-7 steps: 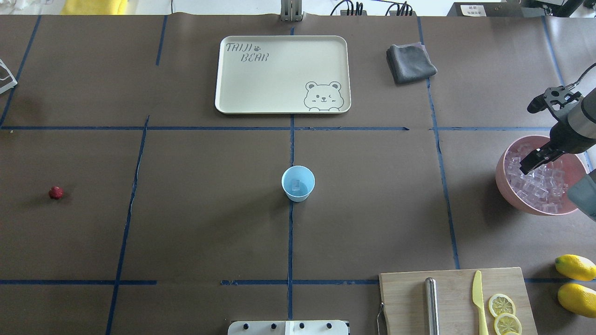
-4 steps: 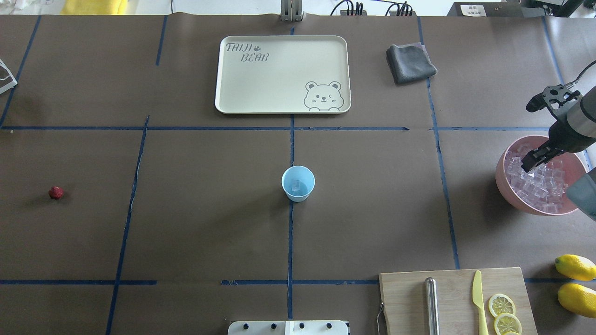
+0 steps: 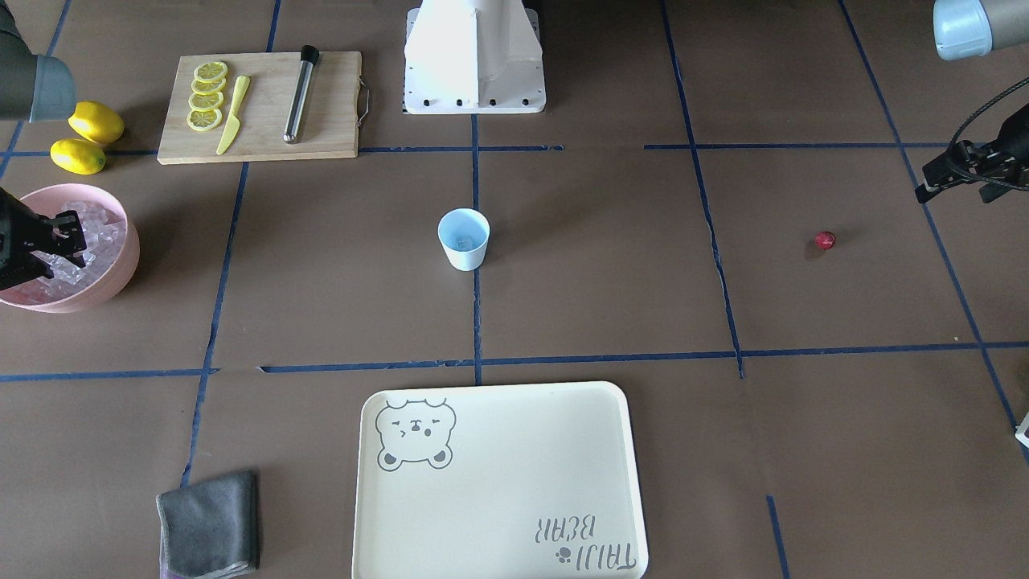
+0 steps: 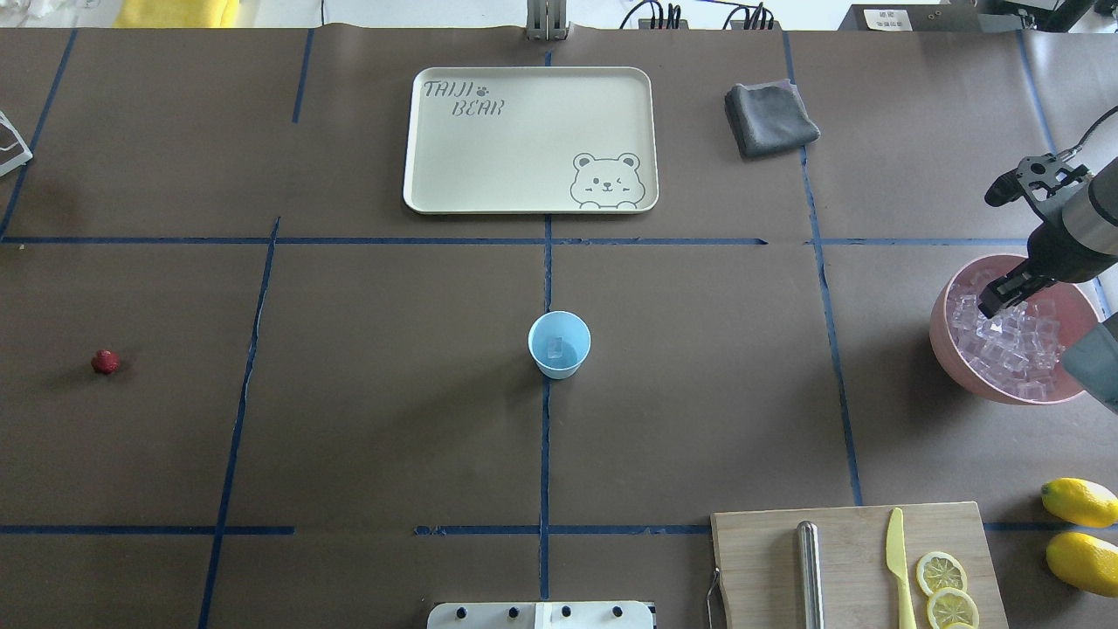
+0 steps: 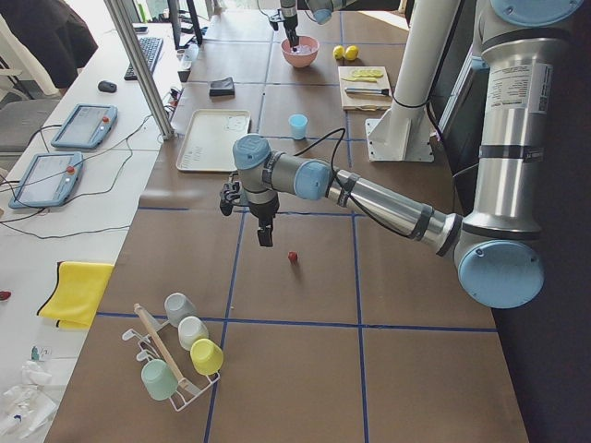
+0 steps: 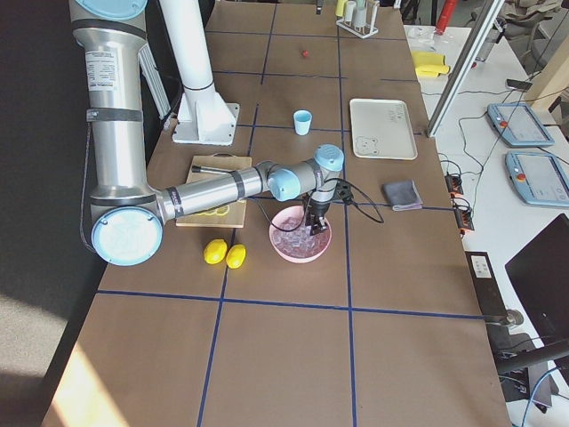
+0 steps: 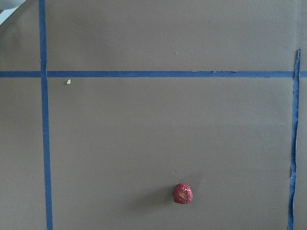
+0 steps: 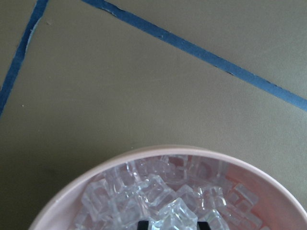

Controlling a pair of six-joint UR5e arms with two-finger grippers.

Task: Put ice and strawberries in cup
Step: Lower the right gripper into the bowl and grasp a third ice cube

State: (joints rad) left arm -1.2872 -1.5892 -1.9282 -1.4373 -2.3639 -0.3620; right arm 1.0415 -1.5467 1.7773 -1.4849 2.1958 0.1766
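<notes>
The light-blue cup [image 4: 559, 345] stands at the table's middle with one ice cube [image 4: 555, 349] inside. More ice [image 4: 1004, 349] fills the pink bowl [image 4: 940, 336] at the right. My right gripper [image 4: 996, 301] is down in that bowl, closing, and in the right wrist view its fingertips [image 8: 142, 224] stand on either side of a cube [image 8: 177, 213]. The strawberry [image 4: 105, 362] lies alone far left on the table. In the exterior left view my left gripper [image 5: 265, 236] hangs high above the table near the strawberry [image 5: 292, 257]. It is open.
A cream tray [image 4: 524, 140] and a grey cloth [image 4: 769, 118] lie at the far side. A cutting board [image 4: 856, 559] with a metal muddler, a yellow knife and lemon slices sits front right, with two lemons [image 4: 1079, 501] beside it.
My right gripper has shifted only slightly and sits no lower among the ice. The cup and the strawberry have not moved.
</notes>
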